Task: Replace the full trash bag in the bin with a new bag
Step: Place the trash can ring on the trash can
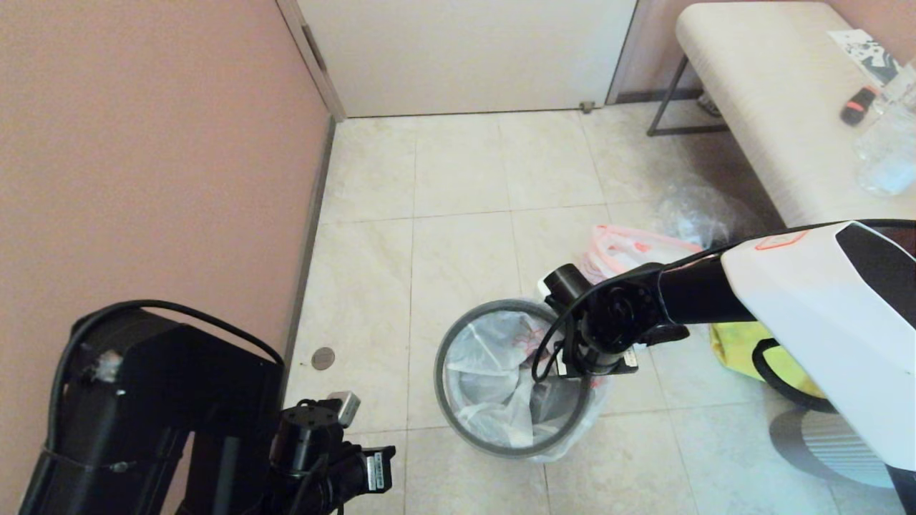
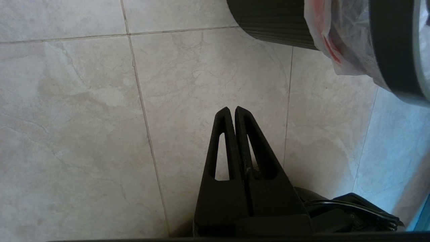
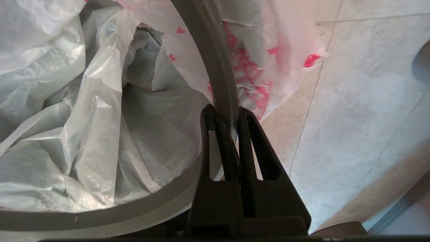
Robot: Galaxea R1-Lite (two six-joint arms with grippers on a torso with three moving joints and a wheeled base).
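Observation:
The black bin [image 2: 389,43] stands on the floor tiles with the dark-grey hoop [image 1: 447,343] lying on its rim. The new bag [image 1: 494,379], thin white plastic with red print, lines the inside, and its edge hangs out under the hoop [image 3: 215,67]. My right gripper [image 3: 224,112] is shut on the hoop at the bin's right side. The full trash bag [image 1: 622,250], with its orange-pink rim, lies on the floor just behind the bin. My left gripper [image 2: 231,109] is parked low to the left of the bin, shut and holding nothing.
A yellow tote bag [image 1: 744,350] lies right of the bin and a clear bag [image 1: 701,211] sits under the bench [image 1: 758,86]. A grey ribbed cylinder [image 1: 823,436] is at the lower right. The pink wall [image 1: 157,143] borders the left.

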